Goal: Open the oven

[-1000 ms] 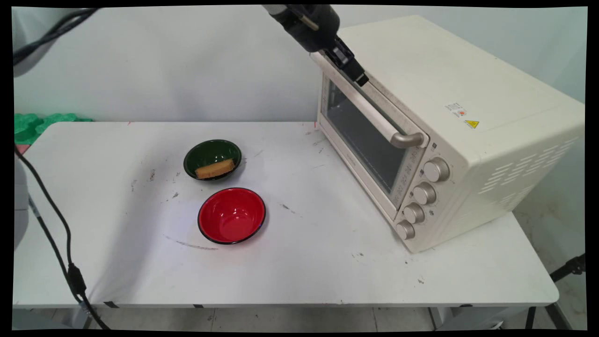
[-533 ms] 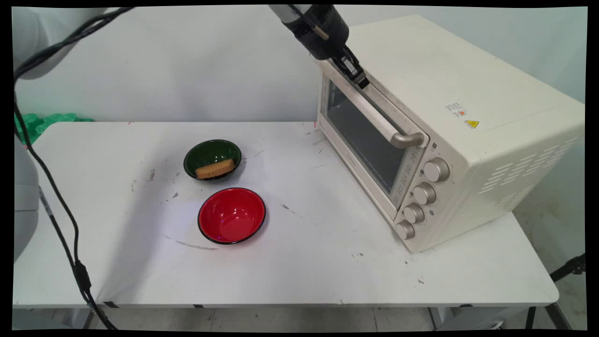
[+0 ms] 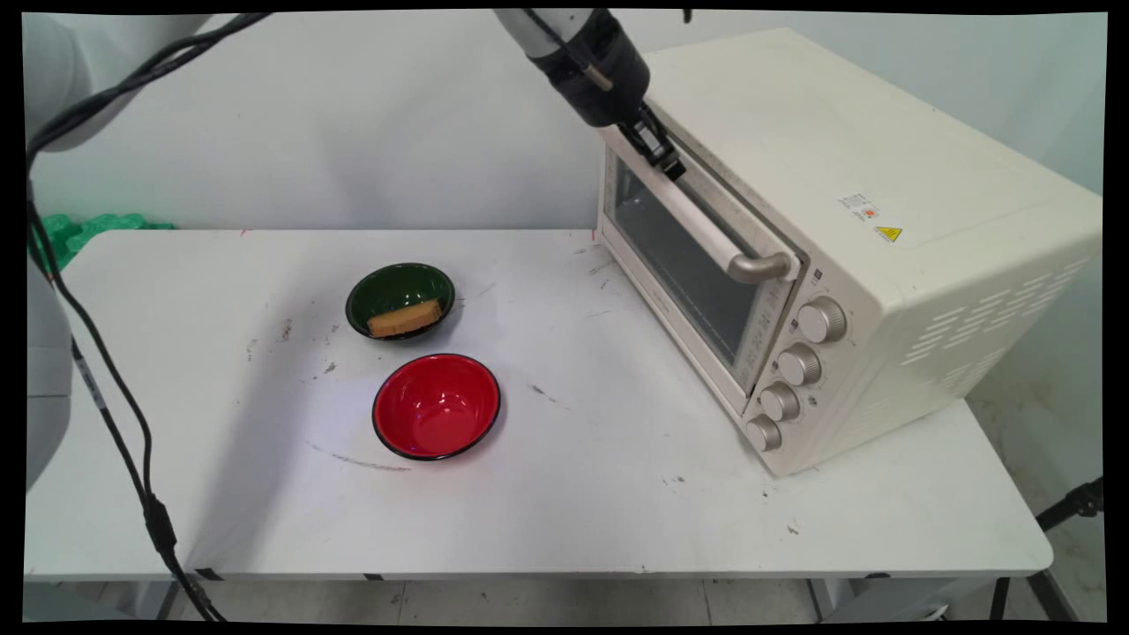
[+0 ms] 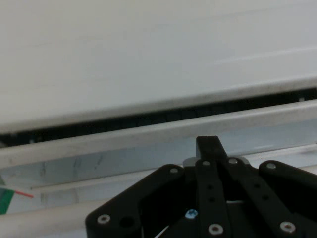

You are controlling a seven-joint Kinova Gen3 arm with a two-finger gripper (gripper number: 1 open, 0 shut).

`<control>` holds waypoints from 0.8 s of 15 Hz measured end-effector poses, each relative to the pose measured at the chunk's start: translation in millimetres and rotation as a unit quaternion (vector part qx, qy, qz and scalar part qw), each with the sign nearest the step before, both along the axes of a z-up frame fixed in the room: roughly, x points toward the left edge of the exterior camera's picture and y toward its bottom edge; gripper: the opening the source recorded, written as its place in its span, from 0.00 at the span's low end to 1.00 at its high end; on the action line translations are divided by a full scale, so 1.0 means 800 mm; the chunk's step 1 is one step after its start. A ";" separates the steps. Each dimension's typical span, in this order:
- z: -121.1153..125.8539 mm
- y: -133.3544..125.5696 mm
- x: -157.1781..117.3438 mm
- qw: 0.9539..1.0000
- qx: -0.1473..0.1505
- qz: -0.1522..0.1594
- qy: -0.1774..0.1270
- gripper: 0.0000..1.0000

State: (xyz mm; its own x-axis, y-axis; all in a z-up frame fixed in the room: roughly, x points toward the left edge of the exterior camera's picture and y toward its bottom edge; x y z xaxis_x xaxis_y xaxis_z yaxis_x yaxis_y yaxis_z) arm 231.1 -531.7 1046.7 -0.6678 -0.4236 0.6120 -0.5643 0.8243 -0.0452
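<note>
White tabletop [image 3: 617,511] scuffed with grey marks, set before a pale wall, carries a cream metal toaster oven [image 3: 882,176] at its 3 o'clock side, with the glass door [image 3: 679,265] turned toward 8 o'clock and four silver knobs [image 3: 822,319] stacked beside it. The black two-finger gripper [image 3: 663,159] reaches down from 12 o'clock onto the middle part of the oven's long cream bar handle [image 3: 706,234]. In the hand view its jaws look pressed together, the tip [image 4: 208,146] lying against the door's top edge, where a dark slit [image 4: 148,119] shows under the oven's roof, so the door seems slightly ajar. Whether the handle is truly pinched I cannot tell. The handle's long axis runs from 10 o'clock to 4 o'clock in the main view, level along the door's top. Contact near the middle looks risky: the tip could slip off the smooth bar, or a pull could drag the whole oven. Well apart, toward 9 o'clock, sit a dark green round bowl [image 3: 357,300] holding a tan block [image 3: 404,318] and a glossy red round bowl [image 3: 379,414]
</note>
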 end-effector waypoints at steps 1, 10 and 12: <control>-0.002 0.005 0.006 1.000 0.001 0.000 -0.001 0.00; -0.029 0.057 0.068 1.000 0.014 0.002 0.002 0.00; -0.039 0.069 0.082 1.000 0.014 0.001 0.005 0.00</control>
State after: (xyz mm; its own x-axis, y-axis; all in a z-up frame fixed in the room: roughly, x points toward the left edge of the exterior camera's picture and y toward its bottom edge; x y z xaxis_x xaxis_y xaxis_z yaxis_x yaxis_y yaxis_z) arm 296.5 -476.4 1015.2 -0.6604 -0.4420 0.6070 -0.5660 0.8243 -0.0156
